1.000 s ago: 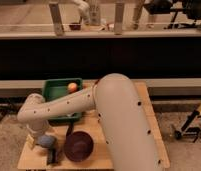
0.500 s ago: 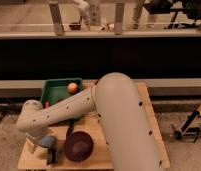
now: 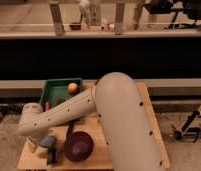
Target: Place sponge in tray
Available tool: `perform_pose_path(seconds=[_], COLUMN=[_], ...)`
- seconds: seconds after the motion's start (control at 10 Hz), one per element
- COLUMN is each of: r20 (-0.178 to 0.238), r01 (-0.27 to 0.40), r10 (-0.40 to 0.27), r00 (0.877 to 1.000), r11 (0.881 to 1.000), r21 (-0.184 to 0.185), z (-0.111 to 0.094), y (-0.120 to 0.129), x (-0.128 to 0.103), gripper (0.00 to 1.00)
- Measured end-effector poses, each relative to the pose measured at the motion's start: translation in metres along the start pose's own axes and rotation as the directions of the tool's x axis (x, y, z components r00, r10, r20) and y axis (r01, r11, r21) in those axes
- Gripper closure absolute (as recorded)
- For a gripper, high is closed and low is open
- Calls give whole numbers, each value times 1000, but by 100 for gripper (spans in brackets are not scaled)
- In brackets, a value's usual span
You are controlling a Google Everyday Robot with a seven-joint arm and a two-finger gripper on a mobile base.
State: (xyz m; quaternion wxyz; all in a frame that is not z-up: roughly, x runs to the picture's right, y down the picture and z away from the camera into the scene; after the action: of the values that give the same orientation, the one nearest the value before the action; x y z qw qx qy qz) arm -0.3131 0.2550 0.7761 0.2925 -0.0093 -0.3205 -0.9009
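Compared with half a second earlier, the arm (image 3: 69, 114) had shifted slightly toward 7 o'clock; its elbow joint sat lower and nearer the table's left edge. The bowl, the tray and the tray's contents lay as before.

Count: one gripper, one tray, one bowl, one orange ball, one small orange-red item, one sponge-like blue object.

The gripper (image 3: 50, 152) hung at the 7 o'clock corner of the wooden table (image 3: 154, 125), pointing down, just left of the dark maroon bowl (image 3: 78, 146). A pale blue object, probably the sponge (image 3: 47, 142), sat at the gripper; the jaws stood spread.

The green tray (image 3: 53, 87) lay at 11 o'clock on the table. It held the orange ball (image 3: 72, 87) near its right wall, and the small orange-red item (image 3: 47, 105) showed at its left edge. The bowl's contents could not be made out.
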Motion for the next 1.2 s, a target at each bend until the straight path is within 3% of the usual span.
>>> perform_pose_path(seconds=[0.8, 1.0, 1.1, 1.2], r20=[66, 70, 71, 70], r01=[39, 25, 22, 16], r10=[-39, -25, -22, -16], r00=[997, 997, 997, 997], r11=[999, 1000, 1000, 1000], r21=[9, 2, 1, -4], z=[20, 21, 22, 22], y=[-3, -2, -2, -1], x=[1, 1, 1, 2], gripper=[21, 37, 40, 51])
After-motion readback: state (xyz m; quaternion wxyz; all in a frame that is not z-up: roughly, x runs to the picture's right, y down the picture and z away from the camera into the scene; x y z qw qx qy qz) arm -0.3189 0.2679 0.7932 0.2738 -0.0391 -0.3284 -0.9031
